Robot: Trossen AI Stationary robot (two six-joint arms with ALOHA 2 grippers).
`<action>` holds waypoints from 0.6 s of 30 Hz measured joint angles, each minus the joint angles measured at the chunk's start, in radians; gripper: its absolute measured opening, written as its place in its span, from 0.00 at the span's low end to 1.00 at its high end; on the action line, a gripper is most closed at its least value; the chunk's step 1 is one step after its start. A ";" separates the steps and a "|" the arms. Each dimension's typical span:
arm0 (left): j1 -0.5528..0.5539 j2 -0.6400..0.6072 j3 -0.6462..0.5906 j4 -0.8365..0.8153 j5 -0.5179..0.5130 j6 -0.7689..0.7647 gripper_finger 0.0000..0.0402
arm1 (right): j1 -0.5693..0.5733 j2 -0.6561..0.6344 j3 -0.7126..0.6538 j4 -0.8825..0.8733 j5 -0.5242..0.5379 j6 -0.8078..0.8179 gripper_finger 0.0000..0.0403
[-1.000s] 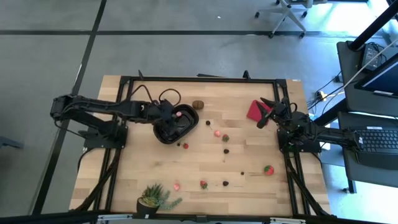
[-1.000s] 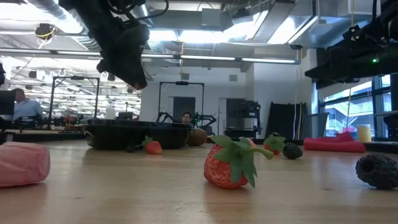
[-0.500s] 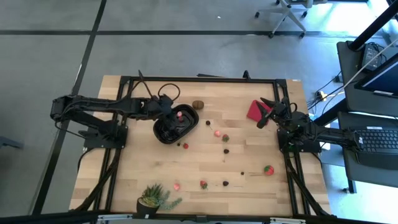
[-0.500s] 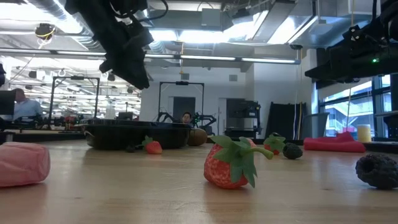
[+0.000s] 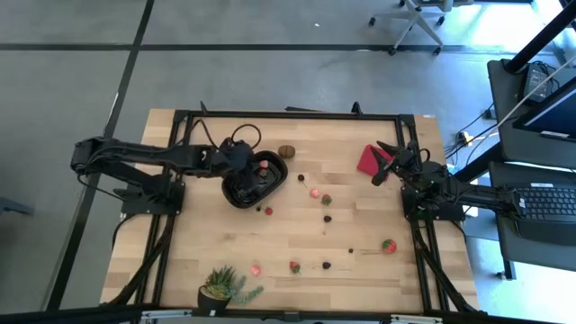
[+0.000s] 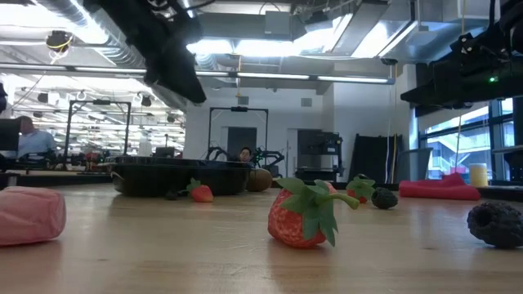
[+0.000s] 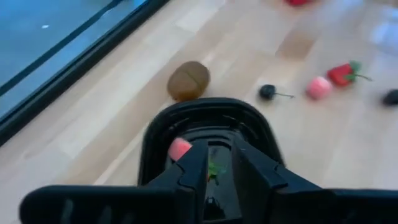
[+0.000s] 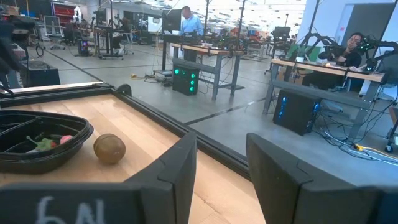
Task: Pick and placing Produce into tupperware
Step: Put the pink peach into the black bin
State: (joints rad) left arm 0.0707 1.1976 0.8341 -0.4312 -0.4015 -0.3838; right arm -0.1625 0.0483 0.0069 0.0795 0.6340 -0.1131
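1. The black oblong tupperware (image 5: 255, 183), upper centre of the high view, holds pink and green produce (image 7: 180, 148).
2. My left gripper (image 5: 241, 160) hovers over its left rim, fingers (image 7: 196, 167) narrowly apart, empty.
3. My right gripper (image 5: 385, 163) waits open near the right edge.
4. A potted plant and a pink piece stand lower left.

Light: you get bright, even ceiling strips, daylight glare from windows | Shadows: soft, faint | Blur: the strawberry (image 6: 304, 214) nearest the low camera is soft; left wrist view smeared beyond the left gripper (image 7: 219, 163).

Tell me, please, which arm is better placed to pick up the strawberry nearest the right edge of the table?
Right: its open gripper waits on that side, nearer the strawberry; the left gripper hangs over the tupperware.
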 joint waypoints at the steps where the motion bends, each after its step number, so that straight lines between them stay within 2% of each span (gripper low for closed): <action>1: -0.009 -0.012 0.000 -0.024 0.008 -0.004 0.15 | 0.000 0.000 0.000 0.000 0.000 0.000 0.35; 7: -0.070 -0.098 0.000 -0.183 0.134 -0.035 0.12 | 0.000 0.000 0.000 0.000 0.000 0.000 0.35; 14: -0.185 -0.195 0.000 -0.160 0.330 -0.022 0.09 | 0.000 0.000 0.000 0.000 0.000 -0.002 0.35; 18: -0.233 -0.210 0.000 -0.160 0.447 -0.032 0.07 | 0.000 0.000 0.000 0.001 0.000 -0.001 0.35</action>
State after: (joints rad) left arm -0.1627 0.9878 0.8341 -0.5916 0.0453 -0.4160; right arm -0.1627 0.0483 0.0068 0.0802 0.6342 -0.1143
